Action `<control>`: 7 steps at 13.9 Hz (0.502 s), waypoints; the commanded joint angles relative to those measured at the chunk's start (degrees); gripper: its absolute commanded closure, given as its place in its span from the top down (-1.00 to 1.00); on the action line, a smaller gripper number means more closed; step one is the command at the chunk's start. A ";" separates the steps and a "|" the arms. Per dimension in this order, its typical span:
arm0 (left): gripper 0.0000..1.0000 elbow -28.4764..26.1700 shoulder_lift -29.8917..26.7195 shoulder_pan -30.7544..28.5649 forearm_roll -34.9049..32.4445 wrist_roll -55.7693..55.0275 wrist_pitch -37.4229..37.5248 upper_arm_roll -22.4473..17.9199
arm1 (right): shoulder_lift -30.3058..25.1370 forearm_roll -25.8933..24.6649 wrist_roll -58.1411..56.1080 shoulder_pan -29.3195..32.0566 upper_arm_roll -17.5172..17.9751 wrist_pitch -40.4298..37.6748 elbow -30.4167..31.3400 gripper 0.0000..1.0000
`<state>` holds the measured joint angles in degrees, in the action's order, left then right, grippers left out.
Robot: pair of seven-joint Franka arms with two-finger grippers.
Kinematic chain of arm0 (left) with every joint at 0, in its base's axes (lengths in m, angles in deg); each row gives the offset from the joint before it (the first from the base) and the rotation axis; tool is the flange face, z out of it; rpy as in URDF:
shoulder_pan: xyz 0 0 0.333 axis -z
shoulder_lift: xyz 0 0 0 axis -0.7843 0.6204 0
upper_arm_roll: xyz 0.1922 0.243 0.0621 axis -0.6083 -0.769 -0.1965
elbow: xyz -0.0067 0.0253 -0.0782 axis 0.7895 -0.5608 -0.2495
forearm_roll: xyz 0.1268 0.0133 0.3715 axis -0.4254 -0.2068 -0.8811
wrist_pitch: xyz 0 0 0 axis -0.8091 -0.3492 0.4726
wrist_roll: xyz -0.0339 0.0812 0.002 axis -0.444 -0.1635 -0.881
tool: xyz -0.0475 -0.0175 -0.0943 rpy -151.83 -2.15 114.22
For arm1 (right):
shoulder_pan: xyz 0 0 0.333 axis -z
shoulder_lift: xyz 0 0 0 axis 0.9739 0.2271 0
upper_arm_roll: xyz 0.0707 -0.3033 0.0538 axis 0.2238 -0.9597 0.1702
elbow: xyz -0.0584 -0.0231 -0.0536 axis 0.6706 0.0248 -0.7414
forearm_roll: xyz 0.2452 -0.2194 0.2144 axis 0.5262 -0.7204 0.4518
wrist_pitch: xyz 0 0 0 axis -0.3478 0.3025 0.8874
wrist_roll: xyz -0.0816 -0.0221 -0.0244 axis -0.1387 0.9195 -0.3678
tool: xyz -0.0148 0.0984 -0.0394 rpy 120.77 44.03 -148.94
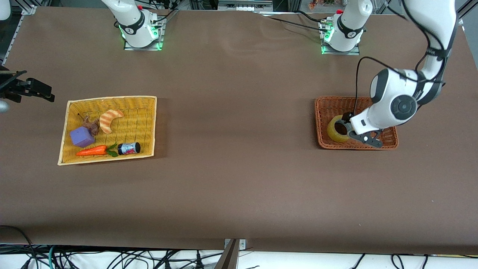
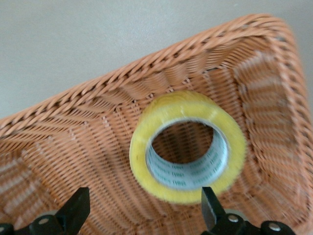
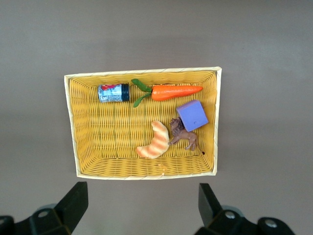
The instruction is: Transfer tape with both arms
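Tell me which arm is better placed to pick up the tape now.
The left. Its claw is open, just above the brown basket, the fingers still clear of the tape. The right claw waits open, high over the yellow basket at the right arm's end.

left tool [image 1: 357, 131] over tape [image 1: 336, 131], brown basket [image 1: 321, 123]

You have a brown table [image 1: 239, 194] filling the scene under even light; at six o'clock, along its edge, black cables [image 1: 112, 257] trail over a white floor [image 1: 298, 261].
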<state>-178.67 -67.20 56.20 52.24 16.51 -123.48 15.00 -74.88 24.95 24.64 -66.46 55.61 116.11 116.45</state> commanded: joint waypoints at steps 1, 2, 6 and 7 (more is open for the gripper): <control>1.00 -4.66 -12.41 0.90 -0.75 0.13 0.06 -0.08 | 0.48 0.15 -0.07 0.04 0.13 -0.74 -1.46 1.00; 1.00 -4.39 -15.57 1.52 -0.75 0.04 0.06 -0.08 | 0.48 0.15 -0.07 0.04 0.13 -0.74 -1.46 1.00; 1.00 2.94 -22.37 1.87 -0.57 -0.22 7.48 -0.60 | 0.48 0.23 0.02 0.13 0.13 -0.74 -1.37 1.00; 1.00 7.78 -21.76 1.96 -0.49 -0.31 13.27 -0.69 | 0.48 0.23 0.02 0.04 0.13 -0.74 -1.46 1.00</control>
<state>-177.96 -89.47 57.75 52.24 16.40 -117.91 14.89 -74.83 24.95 24.64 -66.46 55.61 116.11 116.36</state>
